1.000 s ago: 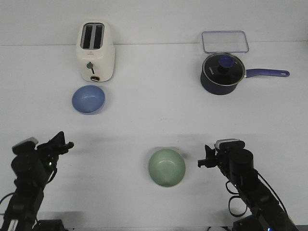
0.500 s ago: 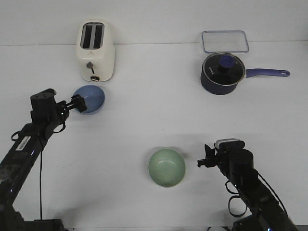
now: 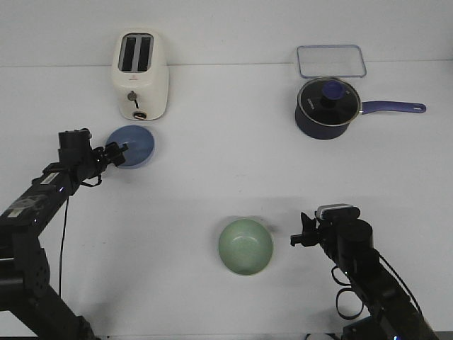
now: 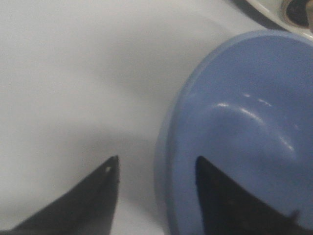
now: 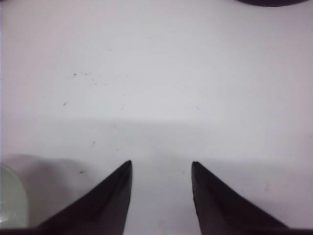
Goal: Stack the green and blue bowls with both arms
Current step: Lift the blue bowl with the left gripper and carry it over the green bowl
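My left gripper [image 4: 156, 169] jaws are standing apart around the blue bowl [image 4: 244, 132] rim; it looks light, hard, smooth. My right gripper [image 5: 161, 169] jaws are apart, empty.

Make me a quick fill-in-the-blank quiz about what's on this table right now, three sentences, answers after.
1. The left gripper straddles the rim of the small matte periwinkle ____ bowl.
2. The cream two-slot ____ stands just behind that bowl.
3. The open right gripper sits beside the pale sage ____ bowl, without touching it.

Missing words: blue; toaster; green
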Action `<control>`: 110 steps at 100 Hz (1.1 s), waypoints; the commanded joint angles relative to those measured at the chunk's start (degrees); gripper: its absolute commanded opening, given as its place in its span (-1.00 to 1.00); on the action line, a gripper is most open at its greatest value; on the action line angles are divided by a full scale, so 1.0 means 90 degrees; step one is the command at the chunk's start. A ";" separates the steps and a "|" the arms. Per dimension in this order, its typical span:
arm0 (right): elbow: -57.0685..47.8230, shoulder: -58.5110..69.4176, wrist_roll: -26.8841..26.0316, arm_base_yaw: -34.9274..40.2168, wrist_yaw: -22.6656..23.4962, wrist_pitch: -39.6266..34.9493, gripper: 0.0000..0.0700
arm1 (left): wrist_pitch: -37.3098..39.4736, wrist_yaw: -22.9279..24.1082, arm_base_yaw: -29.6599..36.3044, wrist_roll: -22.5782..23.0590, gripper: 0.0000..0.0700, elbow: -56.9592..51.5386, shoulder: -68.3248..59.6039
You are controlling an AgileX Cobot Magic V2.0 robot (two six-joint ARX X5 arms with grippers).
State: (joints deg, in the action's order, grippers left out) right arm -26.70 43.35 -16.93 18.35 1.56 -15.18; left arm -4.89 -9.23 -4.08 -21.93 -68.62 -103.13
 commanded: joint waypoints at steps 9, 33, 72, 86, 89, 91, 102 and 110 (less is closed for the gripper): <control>-0.0039 0.0024 0.0036 0.0032 0.0010 0.0051 -0.29 | 0.0148 -0.0185 -0.0002 0.0078 -0.96 -0.0182 -0.0029; -0.0039 0.0022 0.0036 0.0032 0.0010 0.0012 -0.29 | -0.0493 -0.1137 0.0046 0.0330 -0.96 -0.0187 0.0699; -0.0039 0.0022 0.0036 0.0032 0.0015 0.0012 -0.29 | -0.1297 -0.1790 0.2013 0.0828 -0.96 0.1005 0.3062; -0.0039 0.0022 0.0036 0.0036 0.0061 0.0012 -0.29 | -0.1197 -0.1787 0.3184 0.0610 -0.96 0.1411 0.3366; -0.0039 0.0022 0.0036 0.0036 0.0061 0.0012 -0.29 | -0.1110 -0.1787 0.3415 0.0527 -0.96 0.1460 0.3364; -0.0039 0.0022 0.0036 0.0036 0.0063 0.0012 -0.29 | -0.1044 -0.1785 0.3555 0.0481 -0.96 0.1491 0.3356; -0.0039 0.0022 0.0036 0.0036 0.0063 0.0012 -0.29 | -0.0680 -0.1639 0.4226 0.0345 -0.96 0.1537 0.3181; -0.0039 0.0022 0.0036 0.0036 0.0063 0.0012 -0.29 | -0.0408 -0.1394 0.4600 0.0313 -0.96 0.1537 0.2992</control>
State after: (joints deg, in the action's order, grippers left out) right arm -26.72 43.38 -16.93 18.37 1.93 -15.59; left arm -10.63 -23.29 35.22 -18.04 -54.13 -74.48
